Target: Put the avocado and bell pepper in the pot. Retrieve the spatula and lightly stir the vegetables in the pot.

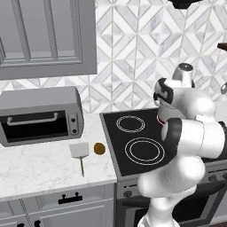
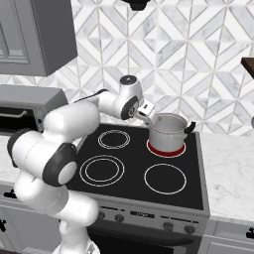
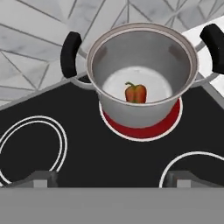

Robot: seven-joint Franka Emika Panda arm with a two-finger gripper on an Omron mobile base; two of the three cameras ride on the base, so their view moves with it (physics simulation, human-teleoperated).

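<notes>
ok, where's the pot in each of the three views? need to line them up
Left base view: mostly hidden behind the arm; part of its grey side visible.
Right base view: the pot stands right of centre, on the glowing red back-right ring, just right of the open gripper.
Hand view: upper centre, seen from above, with the bell pepper inside.
Shared landmark: the black stovetop with its white rings.
</notes>
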